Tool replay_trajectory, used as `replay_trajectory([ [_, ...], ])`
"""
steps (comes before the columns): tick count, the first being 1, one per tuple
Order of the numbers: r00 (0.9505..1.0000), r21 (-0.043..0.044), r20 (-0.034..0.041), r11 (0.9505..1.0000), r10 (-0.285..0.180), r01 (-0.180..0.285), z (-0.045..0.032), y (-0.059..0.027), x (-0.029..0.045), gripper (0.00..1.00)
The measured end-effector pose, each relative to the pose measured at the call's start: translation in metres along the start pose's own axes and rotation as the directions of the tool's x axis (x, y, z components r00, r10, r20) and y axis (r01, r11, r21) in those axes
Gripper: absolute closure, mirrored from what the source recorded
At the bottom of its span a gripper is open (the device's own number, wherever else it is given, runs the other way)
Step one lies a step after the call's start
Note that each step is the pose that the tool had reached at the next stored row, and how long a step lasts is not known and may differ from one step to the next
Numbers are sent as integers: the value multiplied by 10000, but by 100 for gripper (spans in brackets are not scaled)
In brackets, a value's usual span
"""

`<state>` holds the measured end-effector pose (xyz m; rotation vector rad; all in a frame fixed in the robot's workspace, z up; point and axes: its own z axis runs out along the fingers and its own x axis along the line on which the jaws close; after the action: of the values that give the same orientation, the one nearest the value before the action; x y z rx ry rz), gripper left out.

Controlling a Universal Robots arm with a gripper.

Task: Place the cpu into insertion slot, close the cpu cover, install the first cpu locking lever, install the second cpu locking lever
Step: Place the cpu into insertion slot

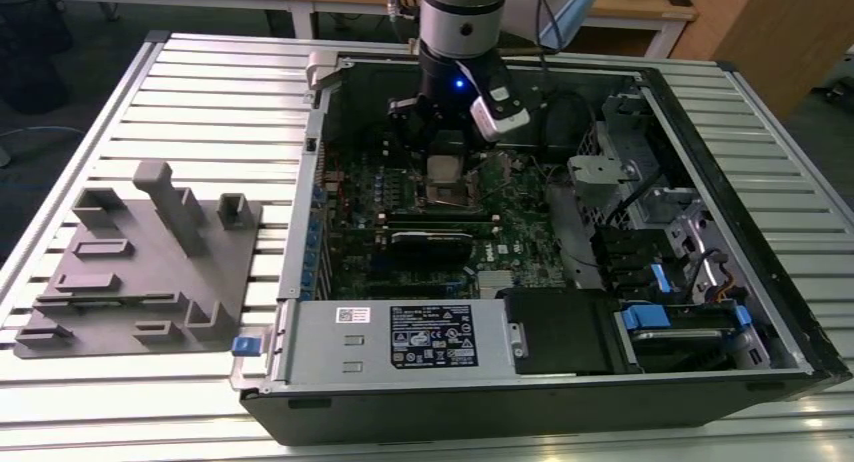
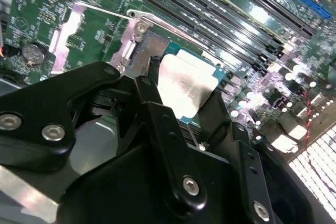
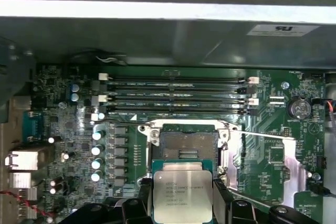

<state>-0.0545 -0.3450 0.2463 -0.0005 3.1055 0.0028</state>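
One gripper (image 3: 182, 200) clamped on cpu (image 3: 182, 190) (by insertion slot (image 3: 188, 148)) | ribbed metal table (image 1: 200, 82) | wooden desks (image 1: 634, 4) behind

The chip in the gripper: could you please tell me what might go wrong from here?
1. The gripper holds the chip by its edges, not yet seated in the open socket. Set down crooked, it could land on the rim or harm the contacts.
2. A thin metal lever lies close beside the socket. The gripper might catch it on the way down.
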Motion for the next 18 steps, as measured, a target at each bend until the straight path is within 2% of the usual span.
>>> replay_trajectory([
  [4,10000,-1,-2,10000,0,0,18,0,-81,46],
  [7,10000,1,-3,10000,-1,1,30,0,-114,46],
  [13,10000,0,-3,10000,0,0,71,49,-119,46],
  [18,10000,1,-3,10000,-1,1,153,70,-116,46],
])
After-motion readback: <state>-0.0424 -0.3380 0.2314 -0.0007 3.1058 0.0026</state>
